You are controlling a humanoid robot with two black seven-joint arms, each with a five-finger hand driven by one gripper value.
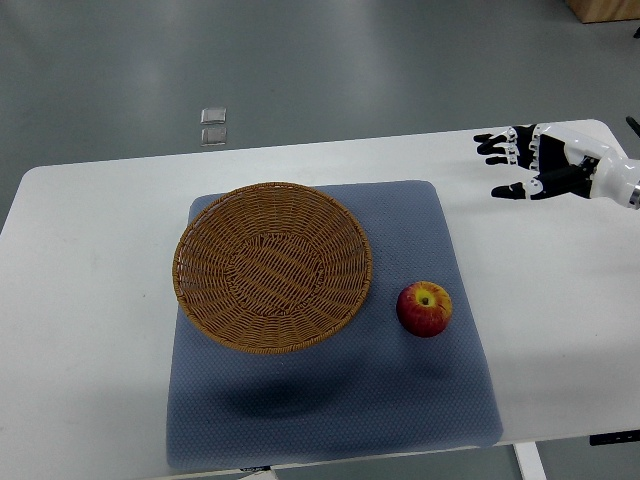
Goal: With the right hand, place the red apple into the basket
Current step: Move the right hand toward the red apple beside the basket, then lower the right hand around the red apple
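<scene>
While my right hand [528, 160] hangs over the far right part of the white counter [90, 300], its black fingers [492, 143] are spread apart and hold nothing. One woven basket [272, 267] sits on one blue-grey mat [400, 400], and I see nothing inside the basket. One red apple [424, 308], yellow around its stem, lies on the mat just right of the basket, not touching its rim. My hand is well apart from the apple, beyond it and further right of the basket. Past the counter's far edge, beyond the basket, two small pale squares [213, 126] lie on the grey floor [350, 60].
</scene>
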